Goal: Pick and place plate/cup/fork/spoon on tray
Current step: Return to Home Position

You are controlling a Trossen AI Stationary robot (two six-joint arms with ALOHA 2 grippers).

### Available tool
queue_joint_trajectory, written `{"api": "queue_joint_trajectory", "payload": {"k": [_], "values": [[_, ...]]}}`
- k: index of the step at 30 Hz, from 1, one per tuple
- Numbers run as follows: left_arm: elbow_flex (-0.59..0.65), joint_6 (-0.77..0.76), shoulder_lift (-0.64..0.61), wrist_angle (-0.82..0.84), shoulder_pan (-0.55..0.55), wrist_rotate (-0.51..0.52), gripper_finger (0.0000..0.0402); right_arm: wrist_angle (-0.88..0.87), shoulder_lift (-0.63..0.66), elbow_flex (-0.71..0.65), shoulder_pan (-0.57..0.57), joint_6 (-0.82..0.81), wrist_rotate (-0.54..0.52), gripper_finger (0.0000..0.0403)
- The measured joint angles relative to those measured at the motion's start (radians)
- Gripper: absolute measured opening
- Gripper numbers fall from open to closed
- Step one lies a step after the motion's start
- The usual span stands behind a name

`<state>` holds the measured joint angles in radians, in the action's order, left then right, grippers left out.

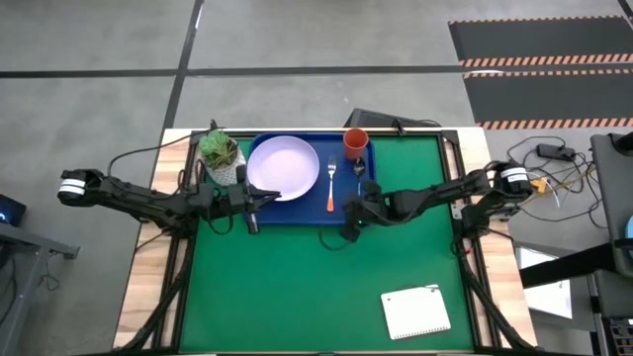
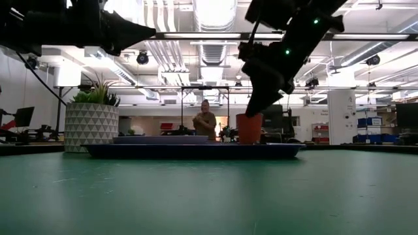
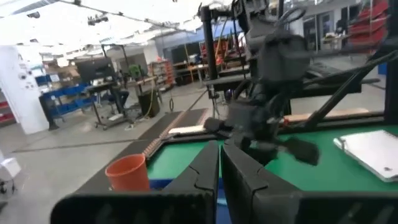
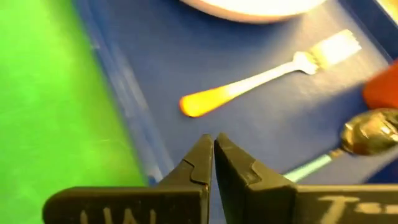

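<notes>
Right claw (image 4: 213,146) closed, empty, above tray (image 4: 130,93) near edge. Just ahead: fork (image 4: 267,73) and spoon (image 4: 348,144), spoon handle partly cut off. Beyond: plate (image 4: 249,7), mostly out of frame; cup (image 4: 382,87), blurred sliver only. Left claw (image 3: 220,163) closed, empty, beside plate, tray mostly hidden behind it.

One tray (image 1: 297,213); one plate (image 1: 284,166); one cup (image 1: 356,144); one fork (image 1: 331,185); one spoon (image 1: 358,174); one potted plant (image 1: 221,154); one notepad (image 1: 416,311).
</notes>
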<state>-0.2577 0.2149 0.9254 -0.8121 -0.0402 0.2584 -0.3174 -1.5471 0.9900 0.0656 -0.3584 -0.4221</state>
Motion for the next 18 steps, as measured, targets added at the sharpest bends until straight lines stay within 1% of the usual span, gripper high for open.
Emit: {"api": "queue_joint_trajectory", "payload": {"k": [3,7,10,14,18], "values": [[0.0,-0.003,-0.005,0.024,-0.001,0.0,0.0,0.055,0.0,-0.013,0.041,0.028,-0.005,0.0008],[0.0,-0.046,-0.011,0.045,-0.001,-0.004,0.0,0.172,0.001,-0.051,0.08,0.094,-0.049,0.0008],[0.0,-0.072,-0.025,0.07,-0.001,-0.049,0.0,0.25,0.002,-0.071,0.09,0.157,-0.05,0.0008],[0.0,-0.105,-0.056,0.093,-0.003,-0.12,0.0,0.273,0.006,-0.076,0.09,0.224,-0.049,0.0008],[0.0,-0.118,-0.116,0.15,-0.01,-0.135,0.0,0.271,0.03,-0.077,0.09,0.273,-0.041,0.0008]]}}
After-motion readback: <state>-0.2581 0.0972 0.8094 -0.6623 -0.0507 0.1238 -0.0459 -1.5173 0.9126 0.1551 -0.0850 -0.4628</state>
